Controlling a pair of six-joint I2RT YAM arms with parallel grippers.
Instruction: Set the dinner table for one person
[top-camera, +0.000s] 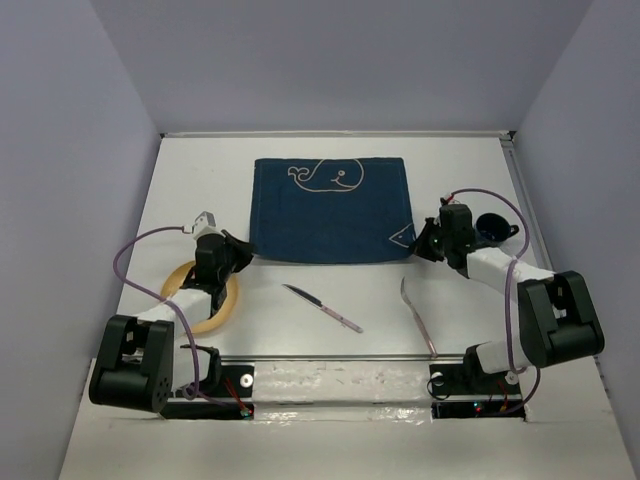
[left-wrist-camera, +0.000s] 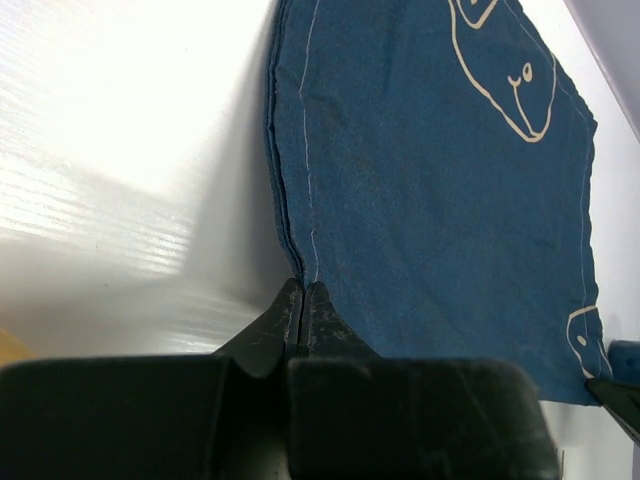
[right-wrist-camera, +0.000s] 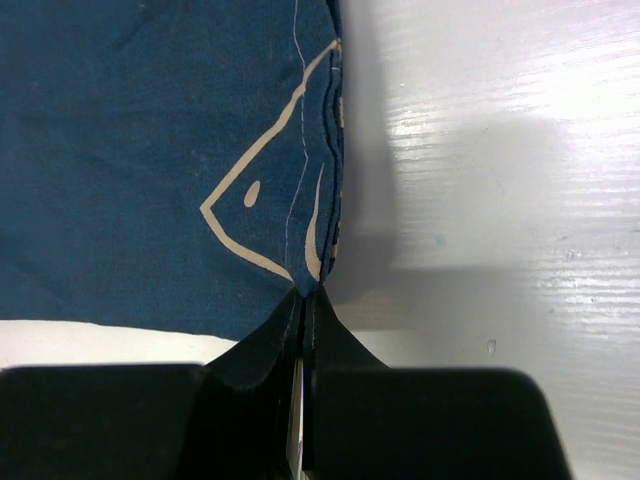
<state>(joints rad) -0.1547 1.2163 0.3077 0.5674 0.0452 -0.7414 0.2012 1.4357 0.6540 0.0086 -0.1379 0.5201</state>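
A dark blue placemat (top-camera: 330, 210) with white whale drawings is held with its near edge a little above the white dinner table (top-camera: 300, 335). My left gripper (top-camera: 243, 253) is shut on the placemat's near left edge; in the left wrist view the fingertips (left-wrist-camera: 303, 290) pinch the cloth's hem (left-wrist-camera: 420, 180). My right gripper (top-camera: 421, 246) is shut on the near right corner; in the right wrist view the tips (right-wrist-camera: 308, 296) grip the bunched cloth (right-wrist-camera: 150, 180) beside a small fish drawing.
A yellow ring-shaped plate (top-camera: 205, 318) lies under the left arm. A knife (top-camera: 322, 308) and a fork (top-camera: 418, 316) lie near the front rail (top-camera: 330, 357). A dark blue cup (top-camera: 492, 228) stands behind the right arm. Walls enclose the table.
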